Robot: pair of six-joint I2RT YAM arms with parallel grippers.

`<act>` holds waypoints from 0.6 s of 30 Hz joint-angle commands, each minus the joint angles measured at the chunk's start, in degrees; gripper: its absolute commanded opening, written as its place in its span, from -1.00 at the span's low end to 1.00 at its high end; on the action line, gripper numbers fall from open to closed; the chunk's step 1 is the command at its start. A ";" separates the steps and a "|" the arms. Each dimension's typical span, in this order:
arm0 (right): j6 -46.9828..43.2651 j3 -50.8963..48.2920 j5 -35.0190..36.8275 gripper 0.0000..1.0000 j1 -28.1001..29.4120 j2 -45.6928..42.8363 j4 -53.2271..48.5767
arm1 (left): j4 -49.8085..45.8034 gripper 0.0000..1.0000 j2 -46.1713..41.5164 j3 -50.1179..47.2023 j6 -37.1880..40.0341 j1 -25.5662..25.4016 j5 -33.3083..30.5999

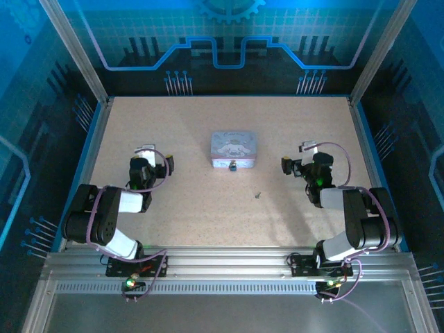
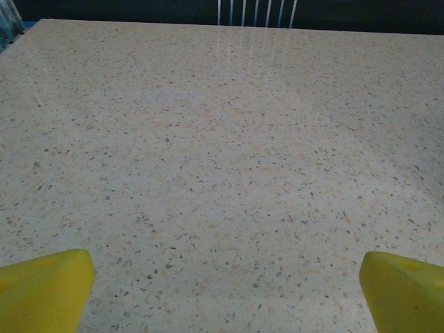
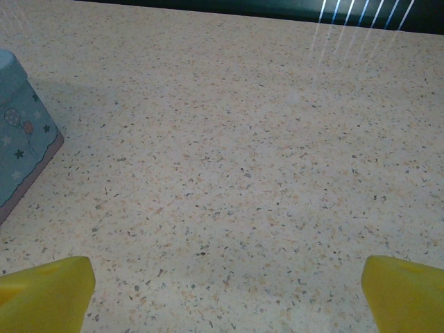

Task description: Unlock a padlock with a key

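Speckled beige tabletop (image 1: 194,208) carries everything, framed by blue rails along its left and right edges.

Toward the left edge, about midway between the near and far edges, the left gripper (image 1: 158,155) hangs over bare surface with its jaws spread wide and nothing between them. In the left wrist view its yellow fingertips (image 2: 43,293) sit in the two bottom corners, with bare speckled tabletop (image 2: 222,173) between them.

Near the middle of the tabletop, slightly closer to the far edge, lies a pale rectangular tin (image 1: 234,148) with a cartoon print on its lid. The padlock (image 1: 233,166), small and dark, sits against the middle of the tin's near side; whether it is closed cannot be told. The key (image 1: 257,195) lies flat on the bare surface, closer to the near edge than the padlock, a little to its right and apart from it.

Toward the right edge, the right gripper (image 1: 297,157) is likewise fully spread and empty, level with the tin and well apart from it. In the right wrist view its yellow fingertips (image 3: 45,291) frame bare tabletop, and a corner of the tin (image 3: 21,139) shows at the left.
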 commanded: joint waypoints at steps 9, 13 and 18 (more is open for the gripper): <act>1.27 5.69 1.64 1.00 -0.99 -13.25 -18.21 | -14.17 0.98 -19.03 1.16 -2.21 0.04 -3.13; 6.79 10.46 -1.72 1.00 -0.71 -19.01 -33.98 | -35.52 0.98 -25.89 10.05 -8.23 0.04 3.08; 14.59 15.20 -7.48 0.99 2.95 -24.29 -49.39 | -46.92 0.98 -28.87 15.75 -18.82 0.04 15.65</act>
